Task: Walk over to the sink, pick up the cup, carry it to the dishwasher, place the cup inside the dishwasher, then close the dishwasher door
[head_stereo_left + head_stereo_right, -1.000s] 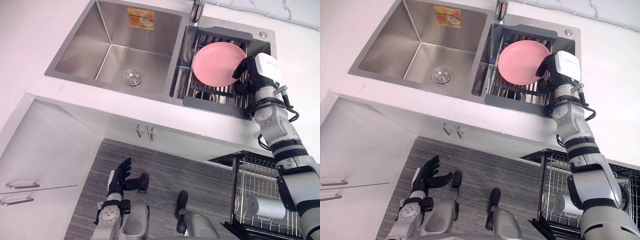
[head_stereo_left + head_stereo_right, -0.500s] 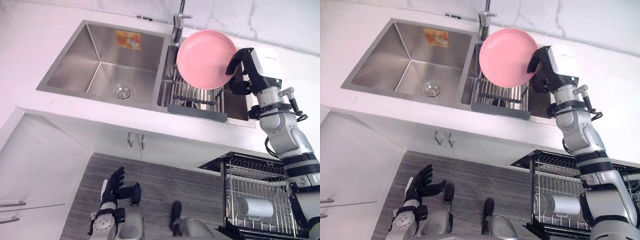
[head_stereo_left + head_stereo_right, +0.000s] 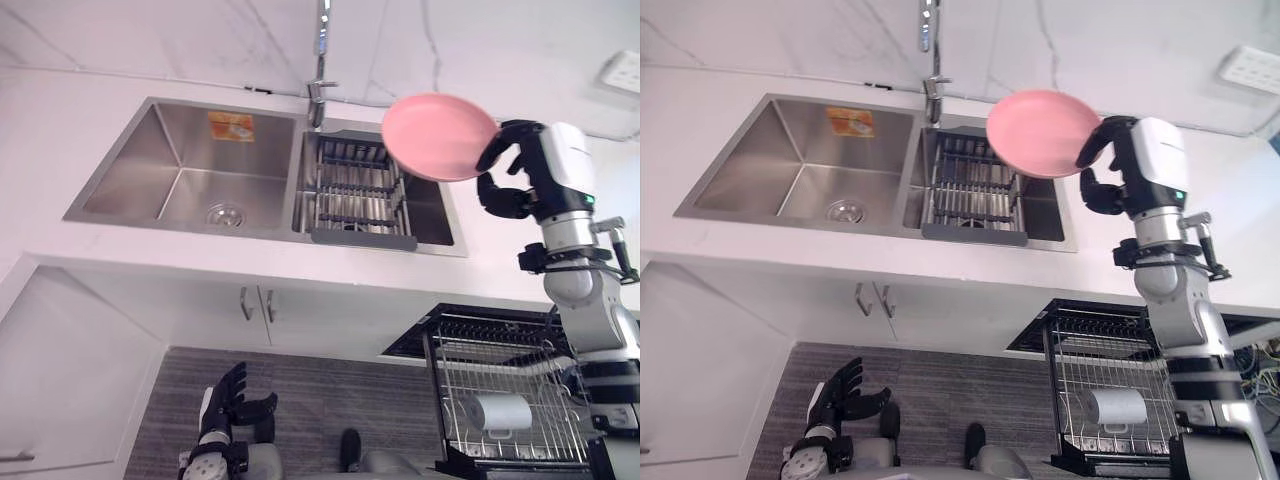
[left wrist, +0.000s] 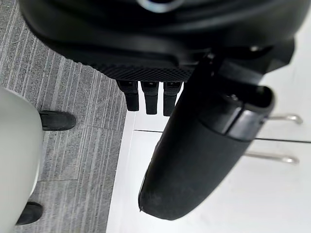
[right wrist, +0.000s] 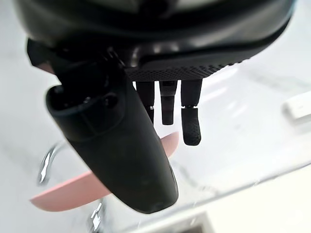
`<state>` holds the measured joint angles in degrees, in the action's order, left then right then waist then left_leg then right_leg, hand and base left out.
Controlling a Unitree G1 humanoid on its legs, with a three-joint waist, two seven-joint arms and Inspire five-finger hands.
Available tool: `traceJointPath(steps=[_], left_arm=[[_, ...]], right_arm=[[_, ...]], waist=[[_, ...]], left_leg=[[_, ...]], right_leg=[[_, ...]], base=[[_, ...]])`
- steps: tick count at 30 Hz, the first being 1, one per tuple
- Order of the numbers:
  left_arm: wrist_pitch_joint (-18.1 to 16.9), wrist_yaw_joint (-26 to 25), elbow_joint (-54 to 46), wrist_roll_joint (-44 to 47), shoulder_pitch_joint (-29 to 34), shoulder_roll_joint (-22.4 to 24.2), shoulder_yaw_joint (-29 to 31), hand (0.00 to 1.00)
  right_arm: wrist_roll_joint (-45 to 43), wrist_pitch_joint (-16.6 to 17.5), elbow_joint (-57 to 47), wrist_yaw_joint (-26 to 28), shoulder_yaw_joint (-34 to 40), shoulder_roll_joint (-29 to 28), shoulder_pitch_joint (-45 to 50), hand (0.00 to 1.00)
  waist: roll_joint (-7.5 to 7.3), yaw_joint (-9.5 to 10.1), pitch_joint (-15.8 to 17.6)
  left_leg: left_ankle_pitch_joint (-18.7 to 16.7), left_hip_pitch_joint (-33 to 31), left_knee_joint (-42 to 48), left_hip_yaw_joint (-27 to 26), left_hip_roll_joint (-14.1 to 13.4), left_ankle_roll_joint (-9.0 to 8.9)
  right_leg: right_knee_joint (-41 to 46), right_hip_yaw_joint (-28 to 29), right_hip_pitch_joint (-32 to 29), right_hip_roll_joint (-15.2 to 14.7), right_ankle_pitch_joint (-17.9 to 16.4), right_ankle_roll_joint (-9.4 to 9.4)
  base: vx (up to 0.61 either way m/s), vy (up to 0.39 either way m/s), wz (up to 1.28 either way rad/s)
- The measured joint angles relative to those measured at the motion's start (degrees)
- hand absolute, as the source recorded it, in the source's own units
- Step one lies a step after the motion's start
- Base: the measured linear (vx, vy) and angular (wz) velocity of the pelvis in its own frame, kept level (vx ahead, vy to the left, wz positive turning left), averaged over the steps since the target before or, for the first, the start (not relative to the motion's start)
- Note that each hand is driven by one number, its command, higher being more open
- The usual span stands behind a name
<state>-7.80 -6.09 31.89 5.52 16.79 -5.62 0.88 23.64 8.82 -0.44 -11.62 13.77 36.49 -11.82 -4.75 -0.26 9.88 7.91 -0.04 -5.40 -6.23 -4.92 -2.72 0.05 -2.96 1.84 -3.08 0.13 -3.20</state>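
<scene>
Pink plate (image 3: 438, 137) gripped in our right robot hand (image 3: 508, 182), clear of sink (image 3: 190, 160); left robot hand (image 3: 228, 397) open; dishwasher (image 3: 490, 325) placing, door-closing remain.

Head pair high above, both down onto sink (image 3: 190, 170); wrist cameras close behind left hand (image 4: 204, 145) and right hand (image 5: 116, 141).

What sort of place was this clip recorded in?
A home-style kitchen, most likely: a double-bowl steel sink with a faucet in a white counter, and a pulled-out dishwasher rack beside it. The right hand holds a pink plate.
</scene>
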Motion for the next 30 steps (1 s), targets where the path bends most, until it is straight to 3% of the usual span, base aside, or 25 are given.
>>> traceJointPath(steps=[6, 11, 19, 24, 30], left_arm=[[0.06, -0.17, 1.99, -0.02, 0.79, 0.1, 0.08, 0.9], [0.06, -0.21, 2.3, 0.0, 1.53, 0.41, 0.08, 0.9], [-0.02, -0.07, 2.34, -0.03, 0.73, 2.37, 0.18, 0.9], [-0.26, -0.03, 2.34, -0.05, -2.31, 3.92, -1.31, 0.9], [-0.55, -0.13, 2.38, -0.04, -5.89, 4.55, -3.5, 0.9]], right_arm=[[-1.64, -0.08, -6.78, -2.29, 8.84, -8.47, 11.05, 0.3], [-3.95, -1.59, -6.97, -2.27, 10.38, -14.22, 18.29, 0.3], [-8.03, -4.31, -6.67, 0.07, 8.71, -19.6, 26.48, 0.3], [-8.86, -4.3, -6.51, 0.59, 4.55, -19.6, 26.46, 0.3], [-10.1, -4.42, 0.95, 0.52, 1.54, -19.57, 21.88, 0.3]], waist=[[0.22, -2.83, -2.59], [0.93, -5.61, -3.1], [4.27, -8.23, -2.98], [5.67, -8.07, -0.98], [6.81, -5.77, 2.92]], left_leg=[[-1.82, 1.34, 0.03, -7.03, -0.09, -0.24], [-3.77, 2.17, 0.32, -14.27, 0.21, -0.25], [-8.45, 3.31, 4.19, -25.19, 0.25, 0.09], [-12.05, -0.78, 11.2, -26.97, -1.33, -0.13], [-14.94, -7.13, 19.66, -27.38, -4.31, 0.35]], right_leg=[[0.05, 6.92, -2.33, 0.02, 0.66, -0.69], [0.72, 13.77, -5.5, 0.21, 1.22, -1.39], [2.39, 24.63, -8.78, 1.0, 2.1, -2.32], [5.34, 25.61, -12.49, 1.51, 0.41, -2.18], [8.16, 24.56, -17.26, 2.05, 0.8, -1.53]], base=[[0.04, 0.009, -0.59], [0.05, 0.038, -0.78], [0.05, 0.028, -0.69], [-0.04, -0.04, -0.19], [-0.01, -0.012, -0.07]])
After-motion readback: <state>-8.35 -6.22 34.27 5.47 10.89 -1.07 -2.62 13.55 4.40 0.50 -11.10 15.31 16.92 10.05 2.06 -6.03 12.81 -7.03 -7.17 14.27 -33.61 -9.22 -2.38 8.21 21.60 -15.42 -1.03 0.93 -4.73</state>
